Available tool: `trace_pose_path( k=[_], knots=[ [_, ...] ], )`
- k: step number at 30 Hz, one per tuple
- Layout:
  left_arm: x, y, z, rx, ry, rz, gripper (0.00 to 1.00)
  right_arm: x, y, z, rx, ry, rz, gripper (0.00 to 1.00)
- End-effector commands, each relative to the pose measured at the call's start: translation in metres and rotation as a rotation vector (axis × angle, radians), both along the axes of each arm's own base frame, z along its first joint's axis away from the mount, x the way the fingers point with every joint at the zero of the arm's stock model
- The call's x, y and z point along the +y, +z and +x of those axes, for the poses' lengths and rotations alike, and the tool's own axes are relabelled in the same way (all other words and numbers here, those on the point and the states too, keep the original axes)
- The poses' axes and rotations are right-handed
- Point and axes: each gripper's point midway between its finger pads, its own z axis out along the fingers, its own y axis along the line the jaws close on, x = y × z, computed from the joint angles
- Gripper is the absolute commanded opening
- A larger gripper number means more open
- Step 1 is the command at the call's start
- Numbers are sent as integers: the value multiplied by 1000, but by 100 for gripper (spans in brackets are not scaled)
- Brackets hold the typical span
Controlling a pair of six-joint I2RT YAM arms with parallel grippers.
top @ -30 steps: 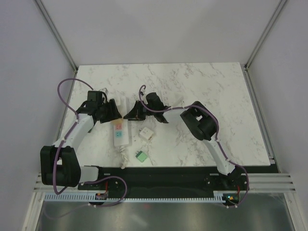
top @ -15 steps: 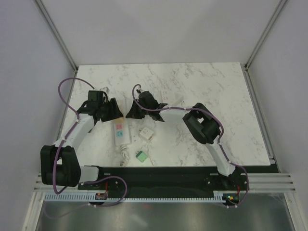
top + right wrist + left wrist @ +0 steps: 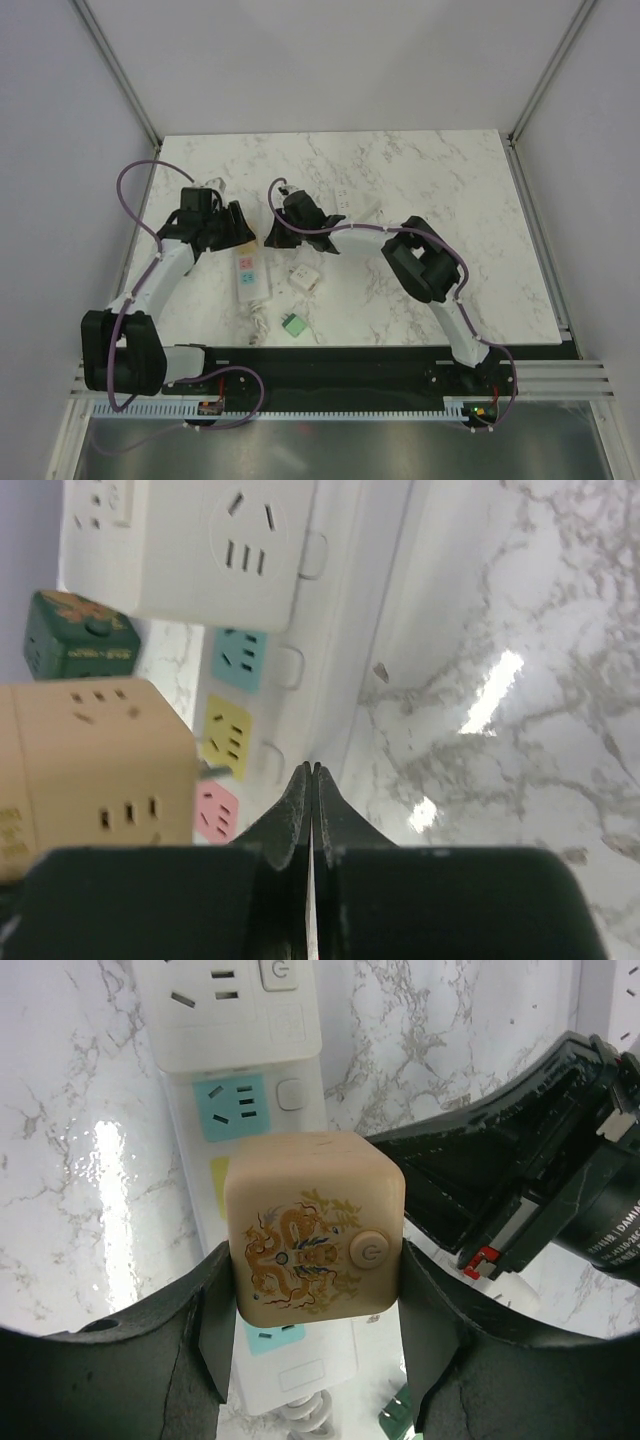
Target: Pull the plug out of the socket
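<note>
The marbled surface (image 3: 450, 220) carries the white socket (image 3: 250, 277) at front left, unmoved. The right arm (image 3: 425, 260) has turned its wrist in place since a second ago. The right fingers (image 3: 296, 810) are clenched together, empty, beside the strip's edge. The left fingers (image 3: 215, 1330) grasp the beige plug (image 3: 315, 1235) over the yellow outlet.
</note>
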Motion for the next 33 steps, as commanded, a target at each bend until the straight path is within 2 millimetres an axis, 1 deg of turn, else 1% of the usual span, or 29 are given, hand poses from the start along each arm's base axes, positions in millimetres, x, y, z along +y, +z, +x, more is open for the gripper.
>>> trace_pose_path(
  k=[1, 3, 4, 6, 7, 8, 9, 10, 11, 12, 13, 14, 15, 17, 18, 20, 21, 22, 23, 24, 25, 26, 27, 28, 29, 30, 31, 32, 33],
  knots=[
    [8, 34, 17, -131, 40, 30, 2, -21, 26, -5, -63, 32, -66, 0],
    [14, 41, 16, -156, 69, 46, 2, -36, 24, -10, -73, 37, -125, 0],
    [17, 41, 16, -161, 83, 60, 2, -40, 39, -12, -95, 38, -121, 0],
    [28, 48, 12, -179, 138, 90, 2, -53, 36, -21, -95, 47, -161, 0],
    [42, 51, 12, -185, 201, 140, 2, -57, 49, -25, -120, 57, -157, 0],
    [50, 54, 10, -190, 239, 165, 2, -62, 50, -27, -121, 58, -162, 0],
    [67, 58, 4, -188, 327, 221, 2, -70, 42, -36, -112, 67, -184, 0],
    [76, 66, 2, -198, 375, 244, 2, -74, 51, -38, -129, 70, -178, 0],
    [84, 69, 0, -201, 418, 266, 2, -78, 50, -41, -130, 72, -184, 0],
    [90, 72, -4, -196, 450, 284, 2, -84, 44, -47, -119, 76, -196, 0],
    [98, 80, -4, -209, 489, 313, 2, -84, 47, -51, -120, 86, -187, 0],
    [102, 81, -5, -202, 509, 330, 2, -84, 47, -54, -122, 94, -180, 0],
    [110, 81, -8, -183, 548, 360, 2, -86, 43, -60, -116, 108, -187, 0],
    [118, 80, -5, -154, 590, 397, 2, -86, 46, -66, -121, 133, -179, 0],
    [125, 80, -5, -145, 627, 425, 2, -86, 43, -70, -118, 143, -183, 0],
    [129, 76, 3, -98, 651, 463, 2, -86, 46, -74, -133, 156, -176, 0],
    [134, 77, 5, -89, 672, 491, 2, -88, 41, -78, -127, 163, -184, 0],
    [135, 72, 15, -65, 669, 511, 2, -88, 43, -78, -137, 166, -177, 0],
    [137, 71, 20, -57, 666, 532, 2, -88, 42, -80, -140, 173, -176, 0],
    [140, 68, 25, -42, 669, 560, 2, -92, 37, -82, -138, 177, -187, 0],
    [140, 74, 36, -51, 662, 565, 2, -92, 37, -82, -143, 179, -187, 0],
    [141, 59, 42, 9, 619, 612, 2, -96, 29, -86, -140, 193, -202, 0],
    [144, 58, 46, 25, 621, 641, 2, -98, 27, -87, -140, 196, -209, 0],
    [145, 68, 55, 18, 632, 651, 2, -100, 26, -88, -145, 200, -212, 0],
    [148, 64, 55, 62, 627, 676, 2, -102, 25, -89, -150, 205, -216, 0],
    [151, 55, 60, 98, 625, 712, 2, -108, 16, -94, -143, 213, -238, 0],
    [152, 60, 68, 92, 629, 724, 2, -108, 20, -92, -166, 208, -227, 0],
    [154, 59, 70, 104, 629, 746, 2, -111, 16, -94, -164, 208, -235, 0],
    [159, 57, 76, 113, 642, 782, 2, -112, 19, -94, -174, 212, -232, 0]
  ],
)
